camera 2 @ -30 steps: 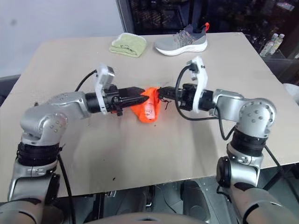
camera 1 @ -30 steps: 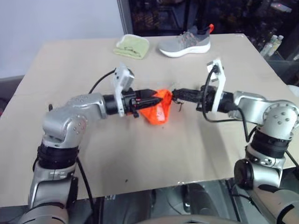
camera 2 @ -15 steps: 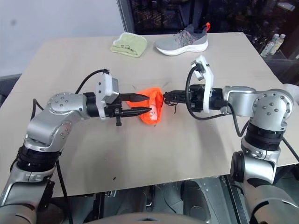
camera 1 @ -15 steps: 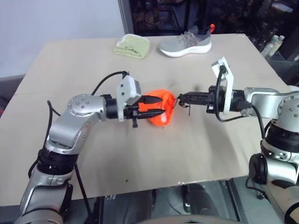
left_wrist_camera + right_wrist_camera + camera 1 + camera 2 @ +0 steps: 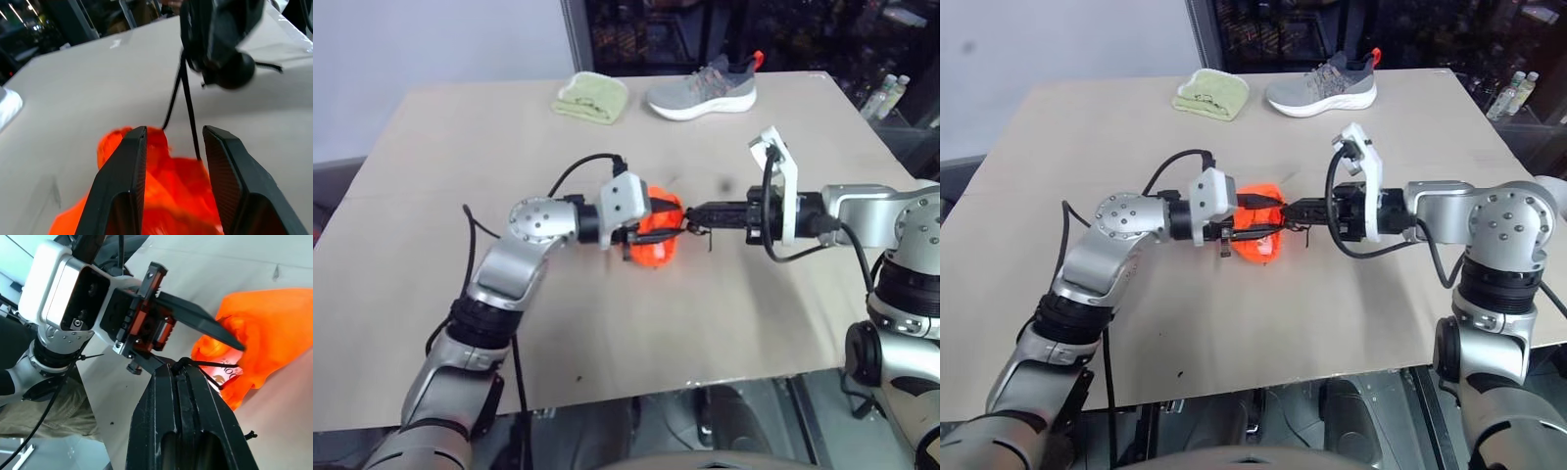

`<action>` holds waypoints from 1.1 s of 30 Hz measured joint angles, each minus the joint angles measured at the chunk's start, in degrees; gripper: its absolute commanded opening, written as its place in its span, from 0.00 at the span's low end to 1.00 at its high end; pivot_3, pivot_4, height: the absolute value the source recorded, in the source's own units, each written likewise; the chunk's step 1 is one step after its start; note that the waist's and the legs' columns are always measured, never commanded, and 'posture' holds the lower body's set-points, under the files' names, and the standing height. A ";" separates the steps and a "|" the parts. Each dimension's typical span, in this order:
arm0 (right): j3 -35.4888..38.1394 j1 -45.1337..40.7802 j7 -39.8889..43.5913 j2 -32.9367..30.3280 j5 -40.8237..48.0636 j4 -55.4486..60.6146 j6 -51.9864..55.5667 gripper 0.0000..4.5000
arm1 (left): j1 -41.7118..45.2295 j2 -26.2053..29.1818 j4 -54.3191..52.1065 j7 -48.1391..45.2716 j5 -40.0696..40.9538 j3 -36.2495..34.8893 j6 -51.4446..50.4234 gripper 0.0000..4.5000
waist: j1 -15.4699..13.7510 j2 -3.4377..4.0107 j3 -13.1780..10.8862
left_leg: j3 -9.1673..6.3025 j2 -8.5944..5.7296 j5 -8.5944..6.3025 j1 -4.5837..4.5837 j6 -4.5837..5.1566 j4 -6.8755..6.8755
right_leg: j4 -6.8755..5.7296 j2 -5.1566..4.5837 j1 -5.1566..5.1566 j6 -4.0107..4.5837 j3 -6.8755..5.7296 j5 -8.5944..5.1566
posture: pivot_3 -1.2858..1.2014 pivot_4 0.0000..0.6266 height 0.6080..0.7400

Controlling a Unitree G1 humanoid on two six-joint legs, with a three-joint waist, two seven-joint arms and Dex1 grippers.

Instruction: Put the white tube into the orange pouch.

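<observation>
Tan surface (image 5: 431, 245): orange pouch (image 5: 656, 240) mid-surface, white tube (image 5: 227, 377) inside; right hand (image 5: 697, 211) pinches cord (image 5: 188, 105), left hand (image 5: 173, 161) parted at pouch mouth; closing left.

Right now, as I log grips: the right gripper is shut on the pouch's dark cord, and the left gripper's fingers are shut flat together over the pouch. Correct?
Not quite. The left gripper has its fingers apart, straddling the orange pouch, as the left wrist view shows. The right gripper is indeed shut on the dark cord.

Even, soft light on the pale table (image 5: 431, 196); dark background, and the wrist views blur up close.
</observation>
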State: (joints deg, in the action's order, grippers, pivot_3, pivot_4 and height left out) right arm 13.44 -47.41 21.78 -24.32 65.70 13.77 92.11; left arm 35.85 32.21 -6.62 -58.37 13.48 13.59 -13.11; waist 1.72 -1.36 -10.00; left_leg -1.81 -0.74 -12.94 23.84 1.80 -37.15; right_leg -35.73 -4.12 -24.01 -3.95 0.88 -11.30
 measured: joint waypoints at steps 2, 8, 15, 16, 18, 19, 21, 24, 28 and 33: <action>-1.18 0.00 0.00 0.00 0.00 0.65 -0.01 0.00 | 0.16 -2.36 0.75 0.00 0.01 0.29 0.35 0.42 | -0.05 0.00 0.00 | -0.01 0.00 0.00 0.01 0.00 -0.01 | -0.01 0.00 0.00 0.00 -0.01 0.00 | 0.52 0.24 1.00; -1.43 0.01 -0.40 -0.02 -0.16 1.01 -0.04 0.00 | 0.19 -3.84 0.90 -1.17 0.31 0.28 1.17 0.02 | -0.07 0.00 0.00 | -0.02 0.00 0.00 0.00 0.00 -0.05 | -0.05 0.00 0.00 0.00 -0.02 0.00 | 0.52 0.24 1.00; -2.05 0.15 -1.50 -1.09 -2.66 2.31 -2.41 0.19 | 0.44 -4.90 2.87 -1.27 1.70 -0.65 -0.54 0.00 | -0.09 -0.01 0.00 | -0.03 0.00 0.00 0.00 0.00 -0.06 | -0.06 0.00 0.01 0.00 -0.03 0.00 | 0.52 0.24 1.00; -2.06 0.36 -1.75 -1.38 -3.33 2.52 -3.20 0.30 | 0.50 -5.06 3.21 -1.19 2.23 -1.00 -1.32 0.00 | -0.09 -0.01 0.00 | -0.03 0.00 0.00 0.00 0.00 -0.07 | -0.06 0.00 0.01 0.00 -0.02 0.00 | 0.52 0.24 1.00; -2.20 1.11 -2.16 -2.02 -4.32 3.49 -4.05 0.51 | 0.79 -5.22 4.01 -1.09 2.81 -2.07 -2.50 0.00 | -0.12 0.00 0.00 | -0.04 0.00 0.00 0.00 0.00 -0.08 | -0.07 0.00 0.01 0.00 -0.04 0.00 | 0.52 0.24 1.00; -2.60 1.57 -2.25 -2.63 -4.81 4.42 -4.36 0.51 | 1.17 -5.23 4.55 -1.07 3.14 -2.40 -3.02 0.00 | -0.17 0.00 0.00 | -0.04 0.00 0.00 0.00 0.00 -0.08 | -0.06 0.00 0.01 0.00 -0.04 0.00 | 0.52 0.24 1.00; -4.36 3.50 -2.37 -5.11 -6.24 8.89 -5.53 0.51 | 1.90 -5.43 5.35 -0.87 4.08 -3.10 -4.37 0.00 | -0.30 0.00 0.00 | -0.05 0.00 0.00 0.01 0.00 -0.07 | -0.05 0.00 0.01 0.00 -0.04 0.00 | 0.52 0.24 1.00; -6.56 5.98 -2.29 -7.73 -7.92 13.88 -7.45 0.51 | 2.38 -5.57 5.97 -0.58 4.76 -4.17 -5.46 0.00 | -0.61 -0.01 0.00 | -0.04 0.00 0.00 0.01 0.01 -0.08 | -0.02 0.00 0.01 -0.01 -0.04 0.00 | 0.52 0.24 1.00; -12.06 9.50 -3.45 -8.88 -12.14 19.83 -10.97 0.51 | 2.80 -5.51 6.84 -0.62 5.33 -4.53 -7.06 0.00 | -0.69 -0.01 0.00 | -0.04 0.01 0.00 -0.02 0.00 -0.10 | -0.06 0.01 0.02 -0.01 -0.04 0.00 | 0.52 0.24 1.00; -15.89 10.61 -7.39 -1.85 -16.57 18.67 -13.88 0.51 | 4.16 -5.27 7.35 -0.66 5.94 -4.75 -7.85 0.00 | -0.75 -0.02 0.01 | -0.06 0.02 0.00 -0.05 0.00 -0.16 | -0.08 0.03 0.08 -0.01 -0.04 0.00 | 0.52 0.24 1.00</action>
State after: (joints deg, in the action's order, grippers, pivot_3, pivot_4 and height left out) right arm -2.45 -36.81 14.39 -26.18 49.13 32.44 78.22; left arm 40.00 26.94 0.73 -59.03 19.42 8.84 -20.96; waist 0.97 -1.38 -9.99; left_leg -1.87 -0.72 -12.93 23.79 1.81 -37.31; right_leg -35.81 -4.09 -23.94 -3.96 0.84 -11.30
